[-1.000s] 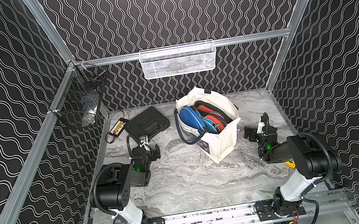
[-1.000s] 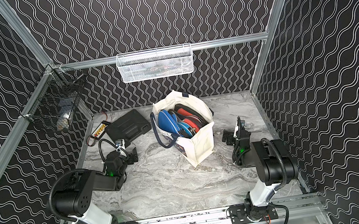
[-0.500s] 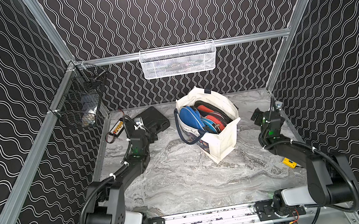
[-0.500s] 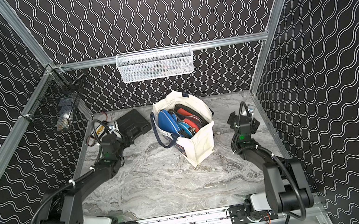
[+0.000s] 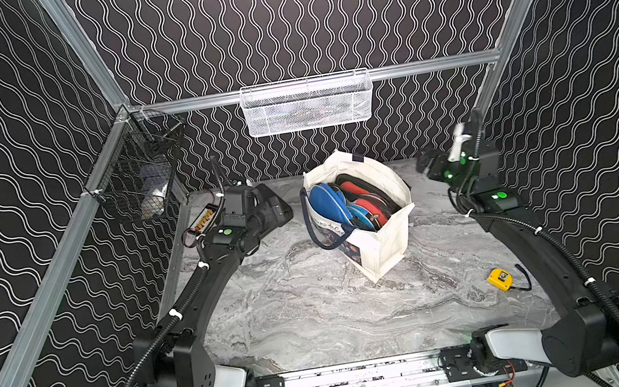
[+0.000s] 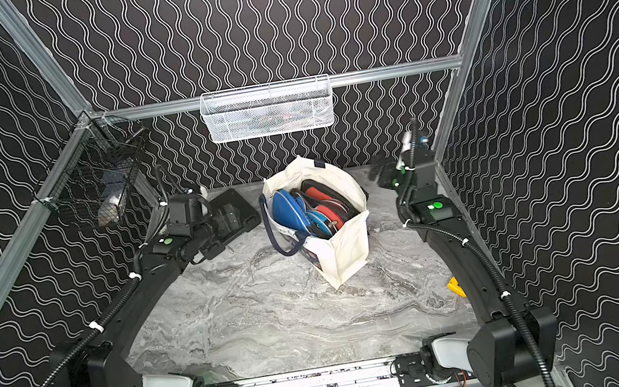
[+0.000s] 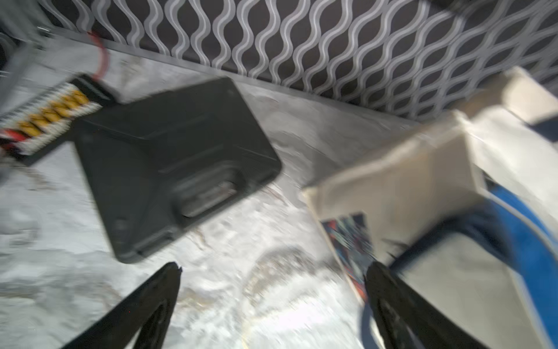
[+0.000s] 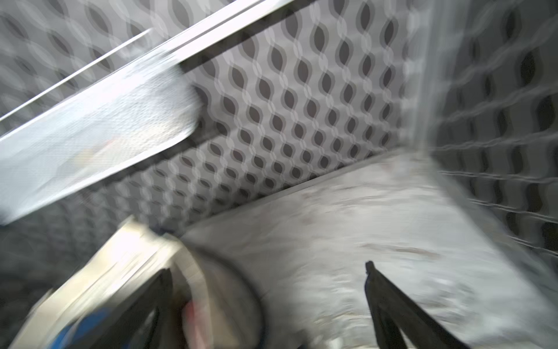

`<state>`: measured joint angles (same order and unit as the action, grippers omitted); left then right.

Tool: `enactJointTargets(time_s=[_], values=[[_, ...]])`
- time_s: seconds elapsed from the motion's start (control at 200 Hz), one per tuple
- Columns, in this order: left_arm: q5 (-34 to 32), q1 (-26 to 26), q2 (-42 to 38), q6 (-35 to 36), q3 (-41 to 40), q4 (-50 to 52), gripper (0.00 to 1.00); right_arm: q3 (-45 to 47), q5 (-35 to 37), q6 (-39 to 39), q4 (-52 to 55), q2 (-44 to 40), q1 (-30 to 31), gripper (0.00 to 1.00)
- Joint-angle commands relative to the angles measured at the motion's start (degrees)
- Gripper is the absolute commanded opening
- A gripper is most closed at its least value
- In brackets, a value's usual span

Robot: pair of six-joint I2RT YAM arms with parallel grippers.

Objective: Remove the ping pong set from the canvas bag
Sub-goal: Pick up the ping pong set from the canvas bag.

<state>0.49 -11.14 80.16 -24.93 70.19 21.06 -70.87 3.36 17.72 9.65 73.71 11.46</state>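
The canvas bag (image 5: 384,239) stands upright on the marble tabletop (image 5: 297,314) with its mouth open. The ping pong set (image 5: 327,202) sits inside it. A blue paddle cover is on the left-arm side and red and black ones are packed beside it, their tops showing at the rim. A dark blue handle (image 5: 311,230) loops down the bag's left side.

The left claw (image 7: 273,266) hangs just left of the bag, above the tabletop. Its fingers are spread wide with nothing between them, and one finger is close to the bag's printed panel in the blurred wrist view. The right claw (image 8: 267,269) is raised to the right of the bag, also spread wide and empty. Its blurred wrist view shows the bag's rim by one finger.

A flat black case (image 7: 169,157) lies left of the bag, partly under the left arm. A yellow-marked pack (image 5: 205,221) with a red wire lies further left of the bag. A yellow tape measure (image 5: 500,279) lies well apart from the bag, to its right and nearer the arm bases. A white mesh basket (image 5: 306,104) hangs on the wall behind and above the bag.
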Motion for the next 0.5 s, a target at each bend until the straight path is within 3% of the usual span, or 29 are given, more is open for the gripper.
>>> enactJointTargets(time_s=[0.0,0.175,0.495], values=[[7.0,-0.1,-2.3,-3.1,1.6,3.0,0.99,-2.1,-7.4,-4.6,6.2,0.6,3.7,0.98],[13.5,-0.2,-2.7,-3.0,4.2,4.3,0.99,-8.6,-14.0,-5.5,12.4,5.6,5.8,0.93],[16.1,-0.2,-1.4,-1.1,3.6,5.6,0.97,-25.4,-14.8,-7.9,27.6,18.8,14.2,0.85]])
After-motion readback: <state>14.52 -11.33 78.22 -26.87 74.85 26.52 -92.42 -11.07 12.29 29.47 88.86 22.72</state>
